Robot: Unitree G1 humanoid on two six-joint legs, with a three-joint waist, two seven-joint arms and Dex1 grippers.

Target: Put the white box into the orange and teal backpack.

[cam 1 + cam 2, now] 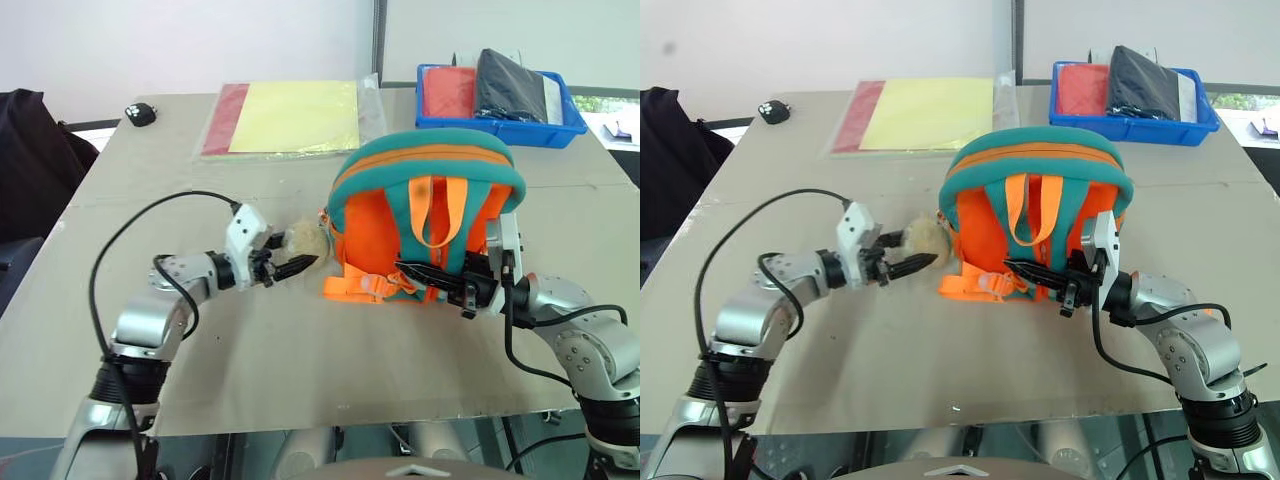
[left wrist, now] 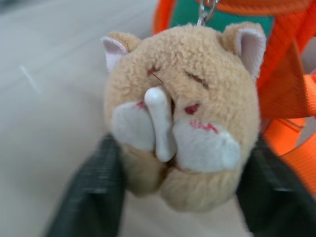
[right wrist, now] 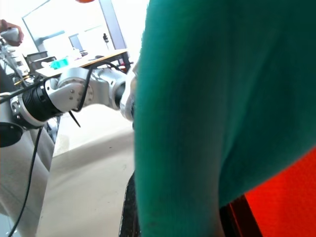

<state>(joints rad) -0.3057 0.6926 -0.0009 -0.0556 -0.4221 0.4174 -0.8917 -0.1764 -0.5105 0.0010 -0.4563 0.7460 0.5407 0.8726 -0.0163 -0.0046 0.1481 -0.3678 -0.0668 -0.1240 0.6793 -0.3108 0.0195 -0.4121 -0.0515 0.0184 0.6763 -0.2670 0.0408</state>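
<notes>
The orange and teal backpack (image 1: 425,165) stands upright on the table, straps facing me. A beige plush toy (image 2: 182,113) hangs from its left side. My left gripper (image 1: 285,258) is at the toy, open, and in the left wrist view one black finger (image 2: 94,192) stands on each side of the plush. My right gripper (image 1: 428,276) points left across the lower front of the backpack, shut on a teal strap (image 3: 197,123). The white box is out of view.
A clear bag of yellow and red sheets (image 1: 290,118) lies at the back of the table. At the back right stands a blue bin (image 1: 500,130) holding red and dark items. A small black object (image 1: 141,114) sits at the back left corner.
</notes>
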